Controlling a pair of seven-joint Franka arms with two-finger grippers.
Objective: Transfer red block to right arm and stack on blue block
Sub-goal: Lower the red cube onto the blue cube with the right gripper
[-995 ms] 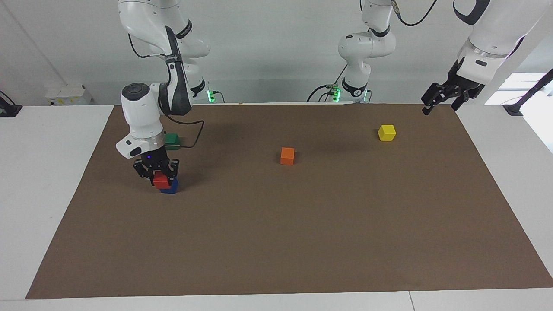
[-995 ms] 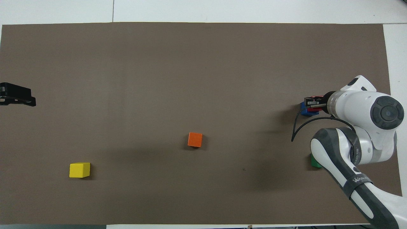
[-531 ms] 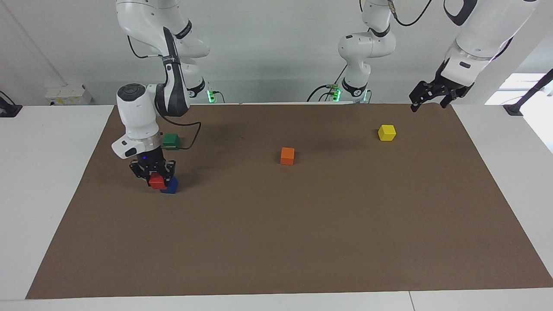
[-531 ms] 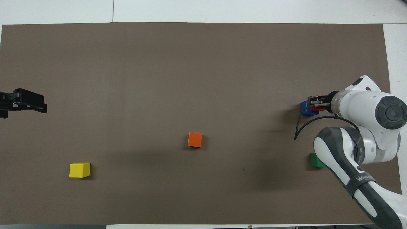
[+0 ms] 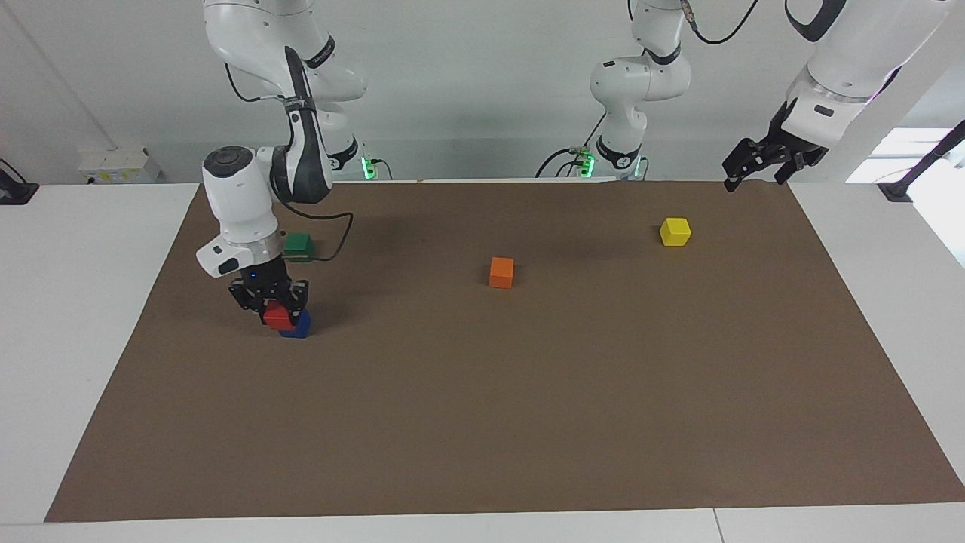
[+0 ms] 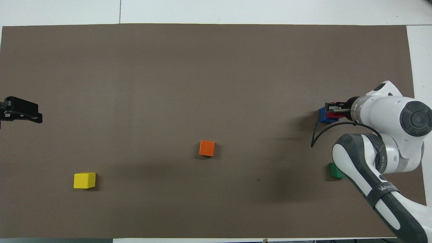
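Near the robots, the green block (image 5: 299, 243) lies on the brown mat (image 5: 528, 392) toward the right arm's end of the table, partly hidden in the overhead view by the right arm (image 6: 381, 158), whose grey forearm band carries white lettering too foreshortened to read with confidence. A little nearer the robots, the yellow block (image 5: 675, 231) sits toward the left arm's end and, farther out, the orange block (image 5: 501, 271) near the middle, both exactly where they were a second ago. Farther still, the blue block (image 5: 298, 326) rests on the mat, and the red block (image 5: 277, 316) sits on top of it, offset toward the right arm's end rather than squarely aligned. The right gripper (image 5: 269, 303) points straight down from a bent wrist with a small blue light, its fingers clamped on the red block; compared with half a second ago it has shifted slightly back toward the blue block, and against a second ago it stands a touch nearer the table's end. The left gripper (image 5: 758, 162) hangs in the air over the mat's edge at the left arm's end, fingers spread wide and holding nothing; it has kept its height since a second ago and drifted a little outward from its position half a second back.
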